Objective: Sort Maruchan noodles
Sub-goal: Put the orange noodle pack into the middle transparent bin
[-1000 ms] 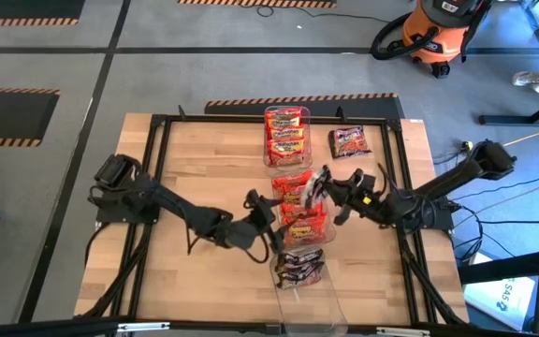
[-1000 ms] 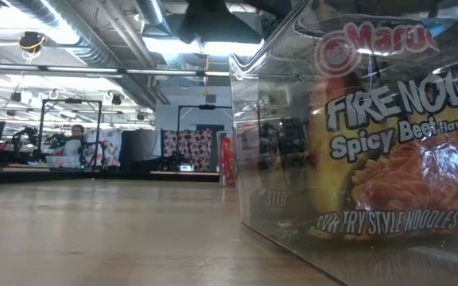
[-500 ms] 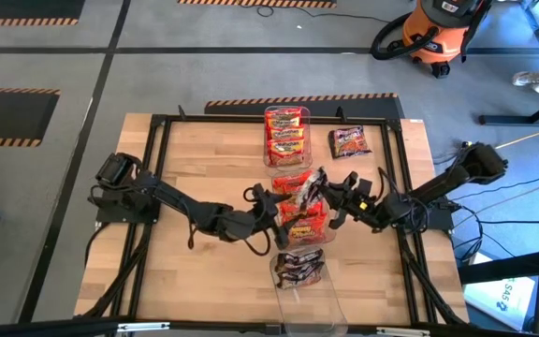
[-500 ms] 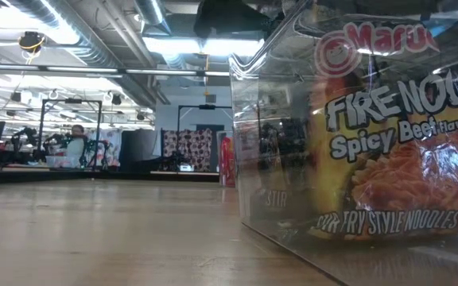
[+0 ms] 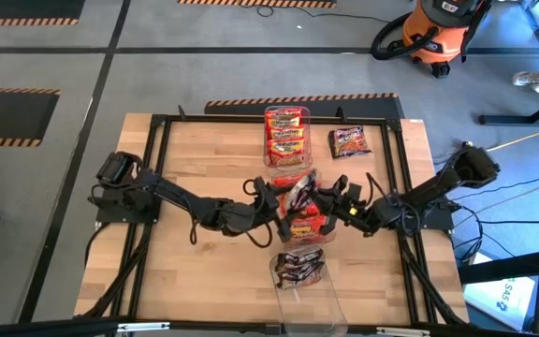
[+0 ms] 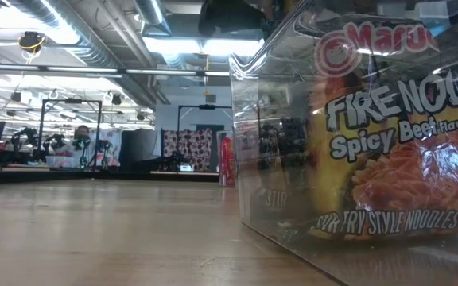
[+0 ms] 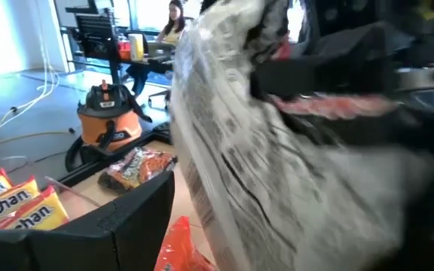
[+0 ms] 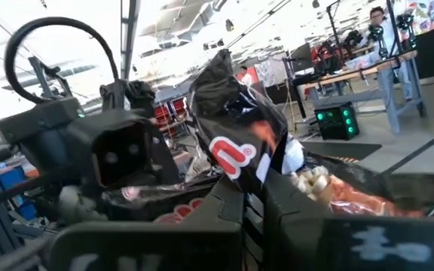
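A dark packet of Maruchan noodles with a red logo (image 5: 298, 194) is held over the middle clear bin (image 5: 304, 225), which holds orange-red packets. My right gripper (image 5: 324, 199) comes from the table's right and is shut on it; it also shows in the right wrist view (image 8: 252, 197). My left gripper (image 5: 271, 198) comes from the left, open, with its fingers standing on either side of the packet's other end (image 7: 232, 158). I cannot tell whether it touches. The far bin (image 5: 286, 136) holds red-yellow packets, the near bin (image 5: 299, 267) dark ones (image 6: 388, 151). My right gripper pinches the dark packet's edge (image 8: 253, 169) between its two fingers, just beside the red logo. The fingers come about level from the table's right side. The packet stands crumpled beyond the fingertips, lifted clear above the middle bin.
One loose dark-red packet (image 5: 349, 140) lies on the table at the far right. The three bins stand in a row down the table's middle. Bare wood lies to the left (image 5: 195, 159). An orange shop vacuum (image 5: 433, 28) stands on the floor beyond the table.
My right gripper has carried the dark packet toward the table's left, over the middle bin. My left gripper has gone toward the table's right and a little toward the far edge, up to the packet. The two grippers now stand close on either side of it.
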You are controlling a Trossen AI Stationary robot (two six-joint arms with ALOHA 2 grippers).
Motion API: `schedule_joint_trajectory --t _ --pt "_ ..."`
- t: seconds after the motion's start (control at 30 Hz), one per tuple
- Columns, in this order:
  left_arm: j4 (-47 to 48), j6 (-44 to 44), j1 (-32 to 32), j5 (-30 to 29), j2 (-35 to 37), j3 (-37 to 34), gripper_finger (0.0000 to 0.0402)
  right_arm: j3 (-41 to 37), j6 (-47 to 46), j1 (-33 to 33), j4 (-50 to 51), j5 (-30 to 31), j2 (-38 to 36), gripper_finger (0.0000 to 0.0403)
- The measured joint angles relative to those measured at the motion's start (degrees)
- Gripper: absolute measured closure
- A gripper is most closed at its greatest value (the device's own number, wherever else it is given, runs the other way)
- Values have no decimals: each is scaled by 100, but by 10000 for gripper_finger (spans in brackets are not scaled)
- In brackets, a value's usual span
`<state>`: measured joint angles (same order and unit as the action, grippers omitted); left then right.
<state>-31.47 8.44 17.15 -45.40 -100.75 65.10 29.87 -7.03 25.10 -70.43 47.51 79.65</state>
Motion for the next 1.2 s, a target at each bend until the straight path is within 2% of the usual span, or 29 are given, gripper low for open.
schedule_joint_trajectory --t 0.2,0.4,0.53,0.67,0.77,0.93,1.1,1.2 --pt "24 20 -37 6 -2 0 115 280 2 -2 -9 -61 305 403" --pt "51 7 45 121 -2 0 194 289 -3 1 -7 -103 317 403" --pt "59 3 103 200 -1 0 248 289 27 1 72 -542 311 402" --pt "81 -39 188 201 24 -2 277 289 367 9 134 -589 265 388" --pt "56 -147 281 98 24 -2 278 289 585 18 231 -747 180 355" --pt "233 -148 488 8 88 -3 279 290 905 197 908 -802 -218 268" --pt "729 -133 766 163 301 -7 279 291 992 661 2525 -546 -1002 186" --pt "1143 17 852 742 543 -4 279 291 633 950 3617 -578 -1489 156"
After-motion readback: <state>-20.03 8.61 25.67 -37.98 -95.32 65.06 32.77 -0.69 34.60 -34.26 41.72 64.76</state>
